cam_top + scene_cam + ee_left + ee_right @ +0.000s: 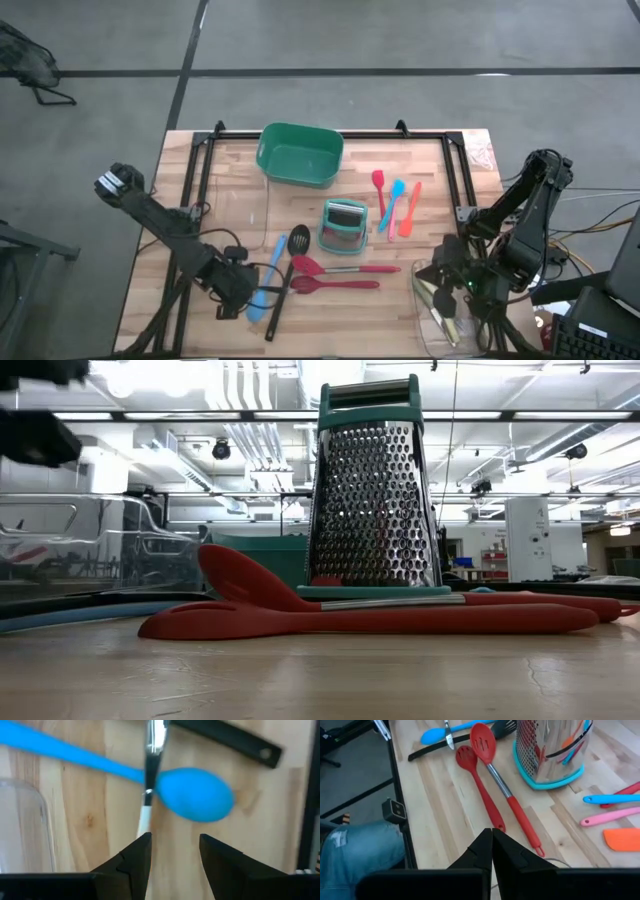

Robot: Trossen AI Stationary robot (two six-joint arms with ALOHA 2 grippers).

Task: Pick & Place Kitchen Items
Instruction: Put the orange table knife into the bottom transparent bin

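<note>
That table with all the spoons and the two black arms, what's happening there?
Two robot arms are sorting kitchen utensils on a wooden table. The left pincer hovers open right over the blue spoon, which lies flat beside a black slotted spoon; nothing is held yet. The right pincer is shut and empty, near the table's edge by a clear tray. Two red spoons, a grater, four small utensils and a green tub lie untouched.
</note>
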